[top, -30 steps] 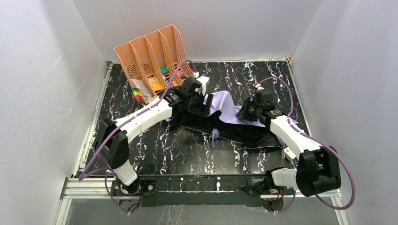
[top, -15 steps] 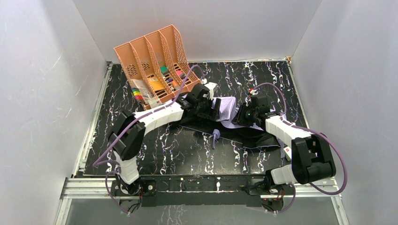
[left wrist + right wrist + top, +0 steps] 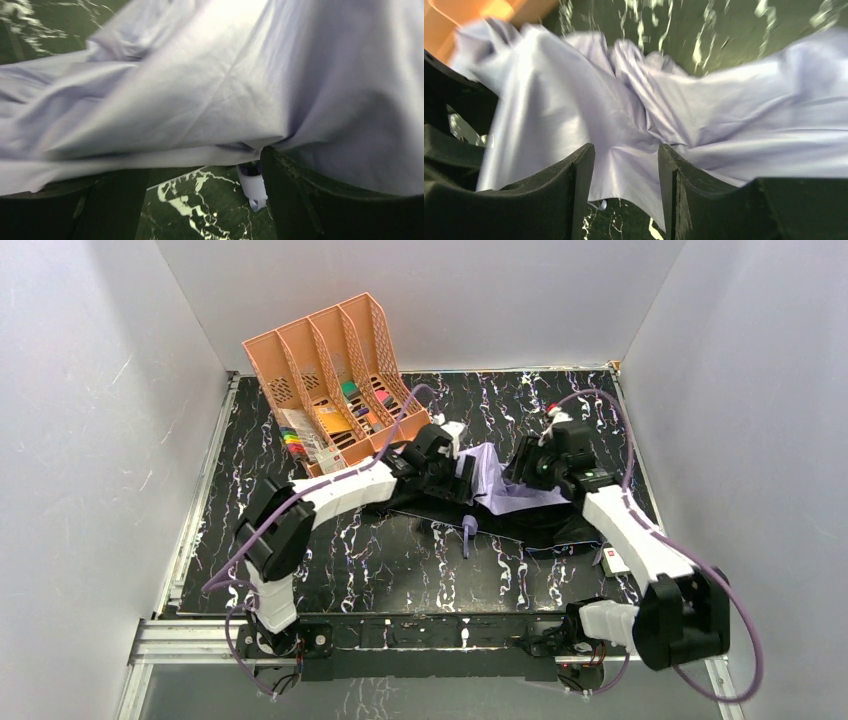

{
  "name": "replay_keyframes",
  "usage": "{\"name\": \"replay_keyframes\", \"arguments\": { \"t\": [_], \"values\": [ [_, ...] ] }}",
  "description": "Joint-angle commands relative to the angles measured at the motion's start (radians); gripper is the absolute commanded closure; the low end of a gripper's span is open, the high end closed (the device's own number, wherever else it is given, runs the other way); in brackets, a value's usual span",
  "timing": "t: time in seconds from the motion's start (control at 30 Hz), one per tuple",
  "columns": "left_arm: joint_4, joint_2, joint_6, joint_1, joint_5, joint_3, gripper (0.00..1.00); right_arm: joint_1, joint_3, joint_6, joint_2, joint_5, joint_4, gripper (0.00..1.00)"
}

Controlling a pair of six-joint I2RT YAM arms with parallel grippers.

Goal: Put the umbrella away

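The umbrella (image 3: 497, 478) lies partly spread in the middle of the table, pale lavender cloth on top and dark underside around it. Its small handle (image 3: 468, 532) points toward the near edge. My left gripper (image 3: 452, 476) is at the cloth's left side and my right gripper (image 3: 524, 476) at its right side. In the left wrist view the cloth (image 3: 215, 85) drapes in front of the wide-open left gripper (image 3: 200, 170), with a pale umbrella end piece (image 3: 252, 187) by the right finger. In the right wrist view a fold of cloth (image 3: 624, 125) hangs loose between the parted fingers of the right gripper (image 3: 626, 152).
A peach file organiser (image 3: 325, 370) holding coloured items stands at the back left, just behind my left arm. A small white card (image 3: 612, 560) lies near the right arm. White walls enclose the table on three sides.
My right gripper has opened, and the cloth now hangs loose between its fingers. The left arm has reached further right. The umbrella handle has shifted slightly right.
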Motion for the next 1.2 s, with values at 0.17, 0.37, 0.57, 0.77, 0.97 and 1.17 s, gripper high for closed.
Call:
{"name": "replay_keyframes", "arguments": {
  "t": [0.17,0.37,0.57,0.77,0.97,1.17],
  "values": [
    [-0.116,-0.283,0.068,0.129,-0.012,0.038,0.21,-0.149,0.219,-0.082,-0.162,0.336,-0.267,0.41],
    [-0.150,-0.272,0.078,0.235,-0.016,0.023,0.21,-0.242,0.234,-0.101,-0.072,0.496,-0.243,0.41],
    [-0.159,-0.194,0.117,0.237,-0.050,0.024,0.25,-0.345,0.252,-0.087,0.053,0.537,-0.178,0.49],
    [-0.166,-0.131,0.171,0.237,-0.118,0.030,0.27,-0.406,0.234,-0.066,0.141,0.493,-0.145,0.78],
    [-0.151,-0.065,0.168,0.223,-0.102,0.023,0.32,-0.411,0.174,-0.043,0.188,0.401,-0.124,0.92],
    [-0.114,-0.014,0.153,0.165,-0.088,0.001,0.33,-0.411,0.079,-0.017,0.217,0.267,-0.099,0.95]
  ]
}}
